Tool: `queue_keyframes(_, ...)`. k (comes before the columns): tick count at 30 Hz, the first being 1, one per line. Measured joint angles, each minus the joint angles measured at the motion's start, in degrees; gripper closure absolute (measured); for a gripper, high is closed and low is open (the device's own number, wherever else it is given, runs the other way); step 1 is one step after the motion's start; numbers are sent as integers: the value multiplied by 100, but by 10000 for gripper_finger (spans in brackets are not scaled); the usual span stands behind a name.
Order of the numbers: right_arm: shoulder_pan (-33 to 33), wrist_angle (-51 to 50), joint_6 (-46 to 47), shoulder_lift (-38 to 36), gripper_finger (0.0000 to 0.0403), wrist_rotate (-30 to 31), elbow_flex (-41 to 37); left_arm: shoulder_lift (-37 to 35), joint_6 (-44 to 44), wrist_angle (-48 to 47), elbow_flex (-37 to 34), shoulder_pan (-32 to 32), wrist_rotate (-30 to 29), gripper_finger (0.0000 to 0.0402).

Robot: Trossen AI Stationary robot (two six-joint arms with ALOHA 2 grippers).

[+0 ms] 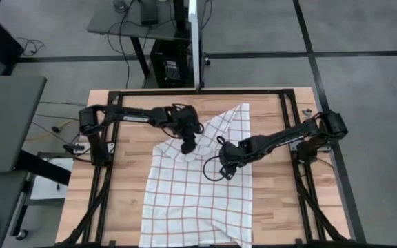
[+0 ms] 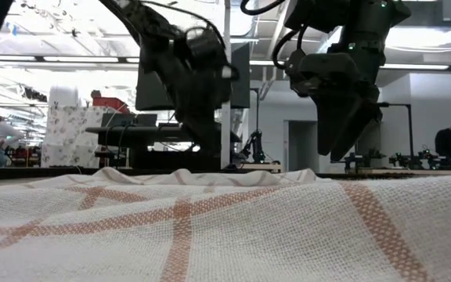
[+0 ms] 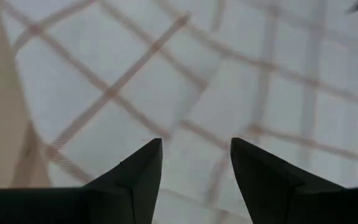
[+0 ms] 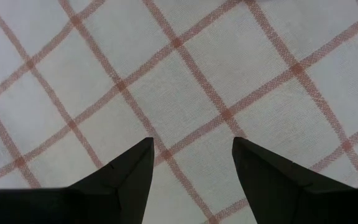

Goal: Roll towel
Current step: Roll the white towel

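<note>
High view shows our towel (image 1: 198, 193) spread flat on the table (image 1: 138, 98), only its far corner folded; rolling is barely begun. Left gripper (image 1: 188, 146) and right gripper (image 1: 227, 167) hover open above it.

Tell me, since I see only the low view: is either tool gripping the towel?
Observer: No. The left wrist view shows the left tool with its fingers apart and nothing between them, only the towel beyond.
Operator: And the right one?
Observer: The right tool is also open and empty, over the checked cloth.
Operator: Where do they sit over the towel?
Observer: In the high view, the left tool is near the towel's far, rumpled edge, and the right tool is over its right part.
Operator: Is it rolled yet?
Observer: No, the towel lies mostly spread out on the table.
</note>
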Motion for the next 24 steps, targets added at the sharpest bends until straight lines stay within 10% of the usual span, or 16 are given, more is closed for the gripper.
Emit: queue_keyframes(24,-7,-10,-197,0,190,8,0,451,1510,-54,6,-342,-626,234)
